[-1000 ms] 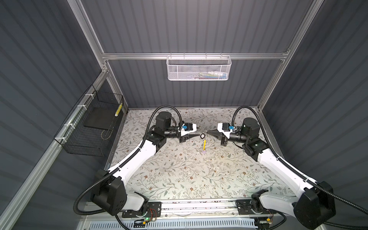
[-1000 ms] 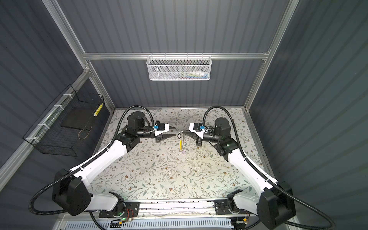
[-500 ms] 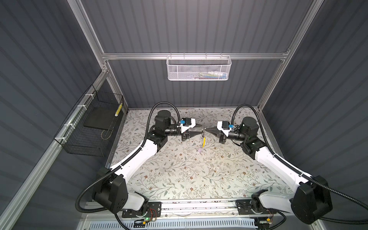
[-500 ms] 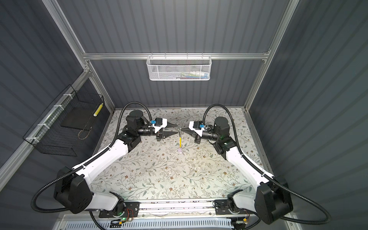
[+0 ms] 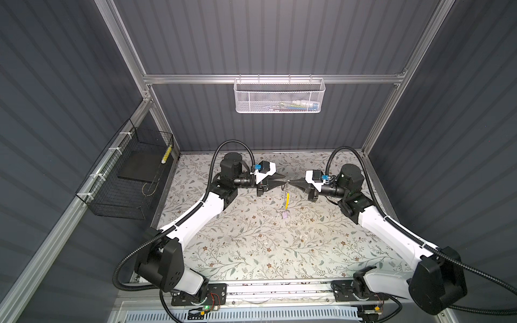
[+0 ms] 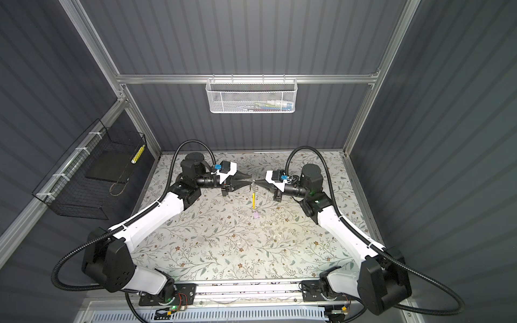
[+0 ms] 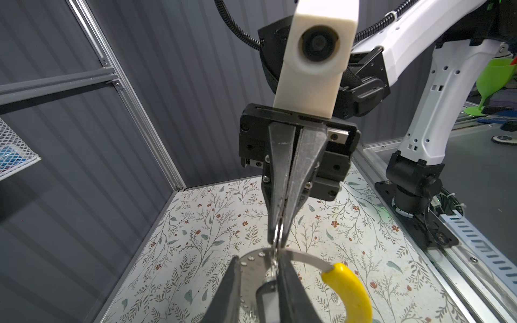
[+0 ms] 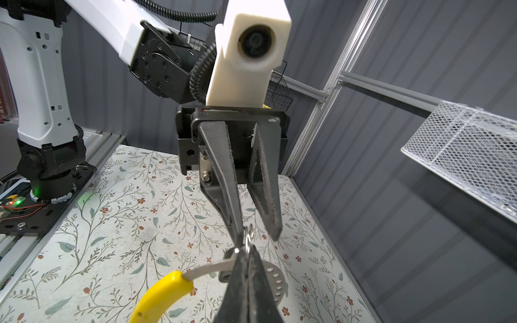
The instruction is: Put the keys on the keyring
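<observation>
right hand (image 5: 291, 182) pinches keyring (image 5: 287, 199) above table (image 5: 251, 251), off walls (image 5: 265, 134); left hand (image 5: 283, 179) agape.

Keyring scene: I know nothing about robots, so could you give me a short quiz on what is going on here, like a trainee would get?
1. True or false: neither gripper holds the lilac-tagged key.
2. The keyring bears a plastic tag of which colour? A red, B yellow, C blue.
3. Which is shut on the keyring: the left gripper or the right gripper?
Key: 1 true; 2 B; 3 the right gripper.
</observation>
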`<state>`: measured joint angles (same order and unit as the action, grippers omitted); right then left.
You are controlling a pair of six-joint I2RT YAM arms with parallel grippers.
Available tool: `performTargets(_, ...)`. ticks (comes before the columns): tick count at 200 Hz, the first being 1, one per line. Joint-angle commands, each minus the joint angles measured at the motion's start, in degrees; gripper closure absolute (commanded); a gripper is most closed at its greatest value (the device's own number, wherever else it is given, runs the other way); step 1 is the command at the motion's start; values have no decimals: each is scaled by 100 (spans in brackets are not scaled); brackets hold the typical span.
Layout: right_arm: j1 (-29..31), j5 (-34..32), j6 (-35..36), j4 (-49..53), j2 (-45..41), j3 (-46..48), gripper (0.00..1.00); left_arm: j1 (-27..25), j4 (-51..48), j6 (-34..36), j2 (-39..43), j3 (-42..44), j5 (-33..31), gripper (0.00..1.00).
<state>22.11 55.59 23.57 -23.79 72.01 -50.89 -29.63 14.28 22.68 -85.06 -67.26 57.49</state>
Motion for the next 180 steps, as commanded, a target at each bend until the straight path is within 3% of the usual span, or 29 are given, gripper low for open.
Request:
performTargets(1, -14, 75, 38, -141, 43, 1, 100, -17, 65, -102, -94, -221, 262, 72)
performTargets(66, -18, 61, 34, -196, 114, -34, 100, -15, -344, 196, -238, -399, 362, 79)
performTargets(111, -15, 18, 24, -241, 148, -50, 99, -19, -585, 387, -336, -531, 464, 97)
performTargets(144, -20, -308, 113, -124, 96, 0, 75, -12, -1048, 655, -343, -777, 400, 100)
performTargets(180, -22, -1315, 1208, 1024, -280, -75, 61, -41, -2855, 1525, -474, -1676, -163, 100)
